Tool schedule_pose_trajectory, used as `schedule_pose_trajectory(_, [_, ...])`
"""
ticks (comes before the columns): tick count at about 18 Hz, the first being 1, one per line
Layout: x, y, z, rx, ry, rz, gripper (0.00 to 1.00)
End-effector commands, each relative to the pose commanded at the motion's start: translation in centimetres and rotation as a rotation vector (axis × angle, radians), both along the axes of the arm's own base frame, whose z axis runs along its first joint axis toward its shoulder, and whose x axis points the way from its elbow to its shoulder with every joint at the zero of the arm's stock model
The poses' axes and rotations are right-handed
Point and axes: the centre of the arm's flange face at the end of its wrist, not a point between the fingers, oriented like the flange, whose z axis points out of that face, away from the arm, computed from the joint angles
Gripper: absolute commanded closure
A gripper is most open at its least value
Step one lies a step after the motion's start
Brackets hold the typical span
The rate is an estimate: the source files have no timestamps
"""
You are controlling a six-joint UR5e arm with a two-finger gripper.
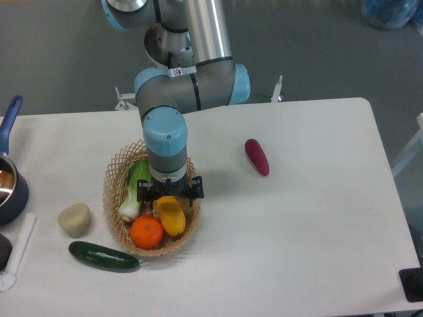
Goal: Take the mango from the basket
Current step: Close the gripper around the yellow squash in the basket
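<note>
While I watch from the fixed camera, nearest to me lies a dark green cucumber [104,257] on the white table [310,218], just outside the front rim of the basket [112,198]. Left of it sits a pale beige lump [74,219], which I cannot identify further. Inside the basket, an orange [147,232] rests at the front, touching a yellow-orange fruit that I take for the mango [172,216], its near end showing below the tool. Beside them on the left lies a leafy green and white vegetable [135,191]. My gripper [170,193] hangs directly over the mango's upper part, and its jaws are spread wide, though I cannot tell whether they touch the fruit. Farther right, well apart from the basket, a purple-red oblong vegetable [257,156] lies alone on the table. At the left edge I see a dark blue pot [9,187] with its handle pointing away. Behind everything, the arm [192,79] rises from the table's far side.
</note>
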Motion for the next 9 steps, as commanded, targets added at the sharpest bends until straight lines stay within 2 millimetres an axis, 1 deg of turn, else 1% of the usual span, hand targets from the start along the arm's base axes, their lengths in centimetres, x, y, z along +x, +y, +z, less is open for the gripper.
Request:
schedule_pose_trajectory(3, [0.0, 0.0, -0.2, -0.003, -0.001, -0.001, 0.0])
schedule_pose_trajectory(4, [0.1, 0.1, -0.6, -0.009, -0.003, -0.004, 0.01])
schedule_pose_trajectory(6, [0.1, 0.1, -1.0, -0.026, 0.006, -0.006, 0.1])
schedule_pose_trajectory(7, [0.4, 0.2, -1.4, -0.035, 0.008, -0.014, 0.12])
schedule_pose_trajectory(8, [0.4, 0.3, -1.4, -0.041, 0.017, -0.016, 0.19])
schedule_pose_trajectory(9, [0.4, 0.3, -1.3, -0.041, 0.017, -0.016, 0.23])
